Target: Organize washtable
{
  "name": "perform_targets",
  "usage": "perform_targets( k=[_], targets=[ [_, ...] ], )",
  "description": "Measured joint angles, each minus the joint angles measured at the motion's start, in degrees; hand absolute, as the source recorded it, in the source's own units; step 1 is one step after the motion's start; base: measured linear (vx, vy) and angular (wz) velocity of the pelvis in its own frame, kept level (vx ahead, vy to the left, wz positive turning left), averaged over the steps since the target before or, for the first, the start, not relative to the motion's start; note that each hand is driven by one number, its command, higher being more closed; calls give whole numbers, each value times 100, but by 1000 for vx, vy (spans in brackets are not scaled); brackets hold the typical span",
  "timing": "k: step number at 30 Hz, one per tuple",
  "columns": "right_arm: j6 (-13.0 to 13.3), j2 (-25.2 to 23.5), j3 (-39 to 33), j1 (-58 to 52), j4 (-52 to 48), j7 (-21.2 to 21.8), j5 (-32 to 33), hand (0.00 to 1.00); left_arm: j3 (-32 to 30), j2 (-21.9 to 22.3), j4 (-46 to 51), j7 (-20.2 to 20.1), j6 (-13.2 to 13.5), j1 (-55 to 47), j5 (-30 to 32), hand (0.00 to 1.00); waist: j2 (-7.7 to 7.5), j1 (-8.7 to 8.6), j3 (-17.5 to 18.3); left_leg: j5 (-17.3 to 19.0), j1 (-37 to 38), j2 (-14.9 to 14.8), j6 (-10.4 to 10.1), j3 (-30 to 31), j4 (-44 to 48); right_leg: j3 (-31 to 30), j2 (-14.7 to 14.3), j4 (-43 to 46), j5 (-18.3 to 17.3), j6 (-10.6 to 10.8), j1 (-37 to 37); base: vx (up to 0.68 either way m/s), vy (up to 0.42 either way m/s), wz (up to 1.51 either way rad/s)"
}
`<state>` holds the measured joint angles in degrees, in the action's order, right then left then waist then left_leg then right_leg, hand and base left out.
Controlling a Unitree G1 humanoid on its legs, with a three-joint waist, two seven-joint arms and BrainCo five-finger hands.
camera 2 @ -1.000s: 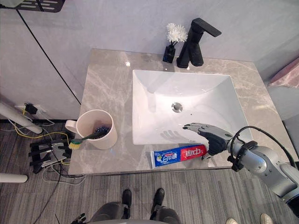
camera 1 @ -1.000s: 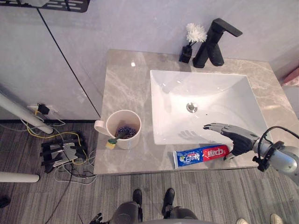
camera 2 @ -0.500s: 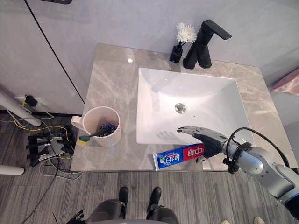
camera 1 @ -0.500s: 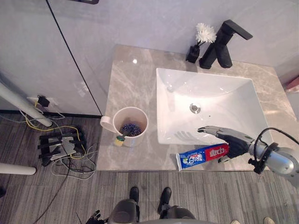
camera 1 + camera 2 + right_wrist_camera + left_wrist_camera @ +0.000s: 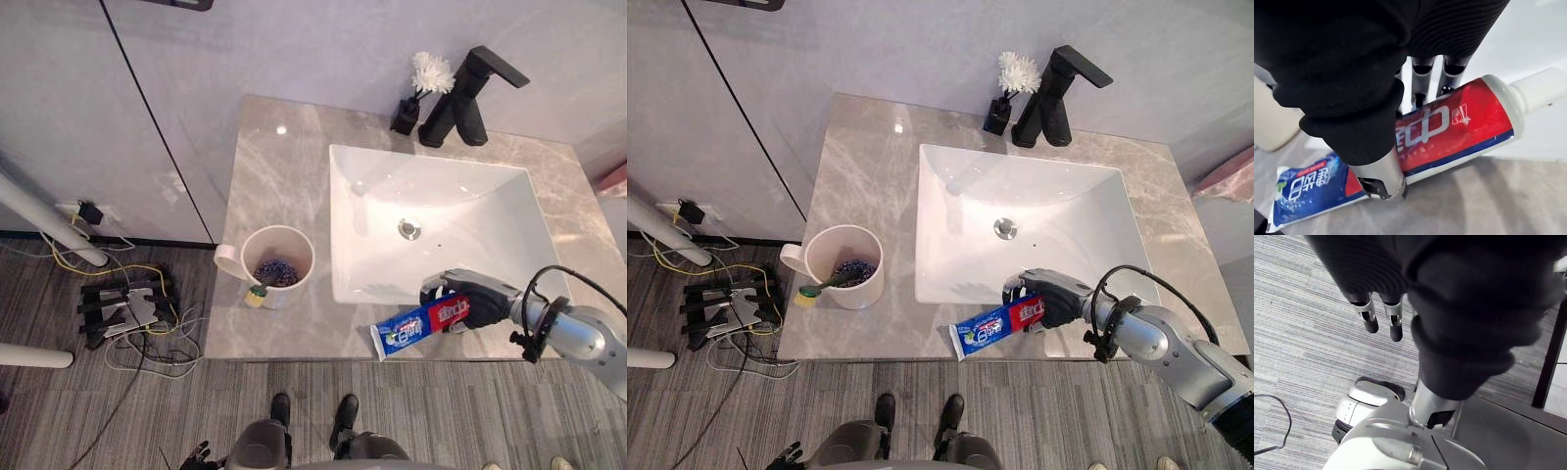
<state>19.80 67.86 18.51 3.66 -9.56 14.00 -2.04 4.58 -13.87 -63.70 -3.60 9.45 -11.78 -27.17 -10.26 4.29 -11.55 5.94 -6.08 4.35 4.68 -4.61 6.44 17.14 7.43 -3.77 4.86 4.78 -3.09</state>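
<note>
R robot hand [image 5: 1050,305] clenched, L robot hand [image 5: 1370,313] relaxed.

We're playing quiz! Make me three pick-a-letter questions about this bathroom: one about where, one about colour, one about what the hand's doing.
1. Where is the cup, compared with the sink? A inside it B on its left C behind it
2. What colour is the faucet? A silver B gold C black
3. The right hand is A shut on the toothpaste B flat open C a bare fist
Answers: B, it stands to the sink's left; C, it is all black; A, it is curled round the tube.
</note>
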Motion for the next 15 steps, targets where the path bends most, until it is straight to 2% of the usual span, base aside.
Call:
perform_targets(
  k=[3,10,13,15],
  targets=[
    [18,2,58,-4,-7,124,48,100,4,1,-12,-1,-4,0,-79,0,0,2,0,-3,6,0,1,-1,-3,1,4,11,0,0,3,-3,3,1],
    [6,42,47,187,257,123,136,100,21,2,-58,-6,-9,-2,-66,0,13,-10,8,-13,102,12,-11,2,-7,14,11,14,-1,0,97,-5,1,0],
    [21,133,25,696,875,81,5,100,20,9,-57,-5,-10,-9,-64,0,29,-22,15,-41,111,24,-54,13,-5,14,26,29,-1,0,99,-38,1,0],
    [-14,170,-227,1415,1849,-123,-163,100,-23,38,16,-6,-10,-78,-72,0,63,-34,31,-60,127,31,-80,29,-5,15,33,54,0,0,102,-57,-4,1]
  ],
)
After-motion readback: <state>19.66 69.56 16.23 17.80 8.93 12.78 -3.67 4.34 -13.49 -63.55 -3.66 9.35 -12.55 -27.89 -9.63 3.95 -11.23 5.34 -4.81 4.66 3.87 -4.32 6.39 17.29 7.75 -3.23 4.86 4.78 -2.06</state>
